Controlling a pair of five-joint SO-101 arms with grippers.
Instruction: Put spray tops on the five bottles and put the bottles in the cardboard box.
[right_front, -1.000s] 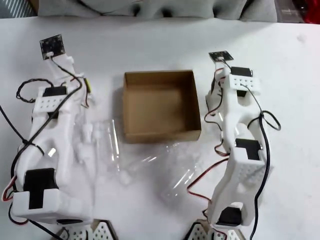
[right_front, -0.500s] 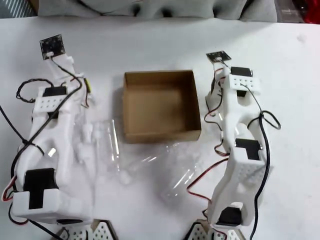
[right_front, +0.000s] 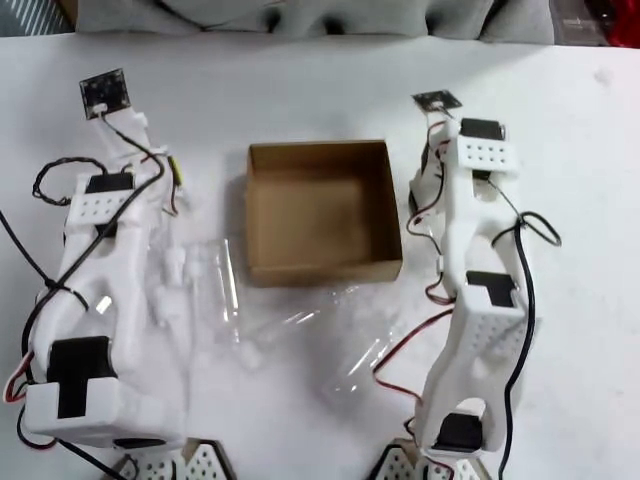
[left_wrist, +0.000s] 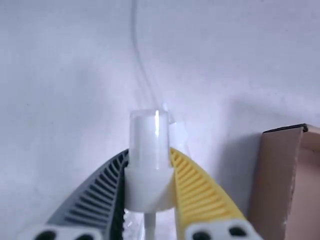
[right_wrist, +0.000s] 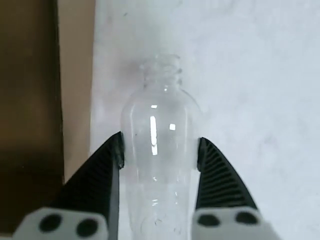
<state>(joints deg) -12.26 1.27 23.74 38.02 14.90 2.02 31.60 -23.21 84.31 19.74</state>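
White tabletop (right_front: 300, 90) spreads under everything, with an open, empty cardboard box (right_front: 320, 147) at its middle and a robot arm on either side.

The grey and yellow jaws of the left gripper (left_wrist: 149, 156) are drawn close together, pinching a white spray top (left_wrist: 148, 145) by its collar. Its clear cap juts past the jaw tips, and its thin dip tube runs back between the jaws.

The two black jaws of the right gripper (right_wrist: 160, 141) stand wide apart, pressed against the sides of a clear bottle (right_wrist: 159, 107). Its uncapped neck points out beyond the jaw tips. A box wall lies just beside one jaw of the right gripper.

Well apart from both pairs of jaws, what seem to be spare bottles (right_front: 210, 275) lie loose, hard to make out against the white.

Likely trouble lies in the joining. The dip tube may miss the narrow neck and bend. The smooth, round bottle may spin or slide between the jaws once the top is twisted on. The top, held only at its collar, may tilt and cross-thread.
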